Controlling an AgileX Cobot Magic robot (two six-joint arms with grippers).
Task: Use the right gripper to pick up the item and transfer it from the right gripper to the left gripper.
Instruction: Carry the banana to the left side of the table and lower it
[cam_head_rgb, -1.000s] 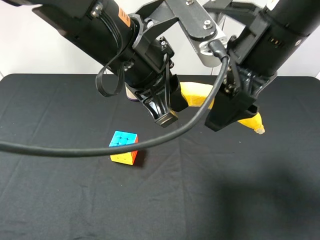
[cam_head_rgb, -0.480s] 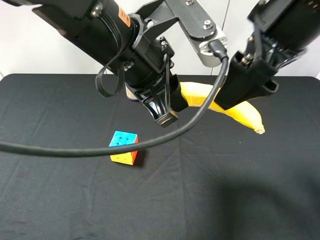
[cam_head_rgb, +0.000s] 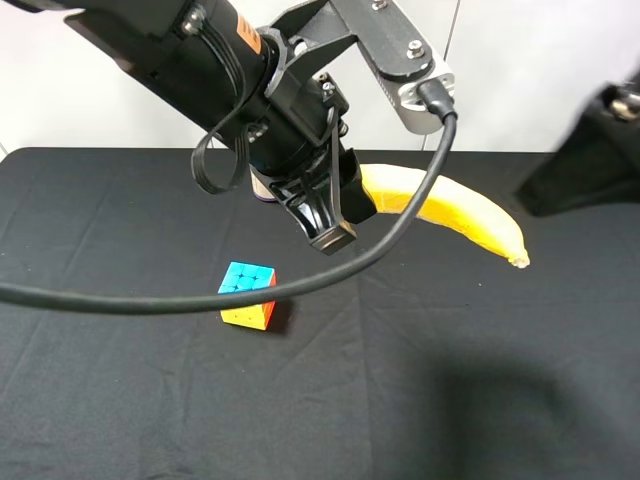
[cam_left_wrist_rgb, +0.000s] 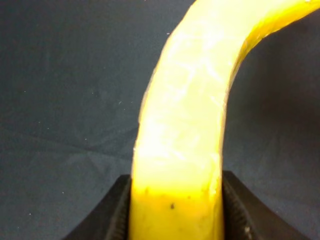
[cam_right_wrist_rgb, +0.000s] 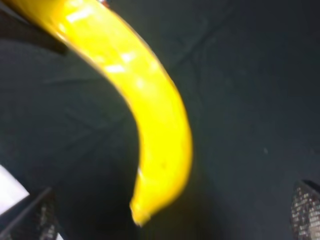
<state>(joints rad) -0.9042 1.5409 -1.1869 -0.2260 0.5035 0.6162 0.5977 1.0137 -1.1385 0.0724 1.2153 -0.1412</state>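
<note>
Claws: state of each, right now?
Left claw: closed on the banana.
Right claw: open, holding nothing.

High overview, wrist close-ups on banana

We see the banana, plain yellow and curved, held in the air above the black table. The left gripper is closed on one end of it, and its two black fingers press the peel from both sides. From there the fruit reaches out nearly level, with its free tip pointing a little downward. The right gripper stands well apart from it, blurred, with jaws wide and holding nothing.
</note>
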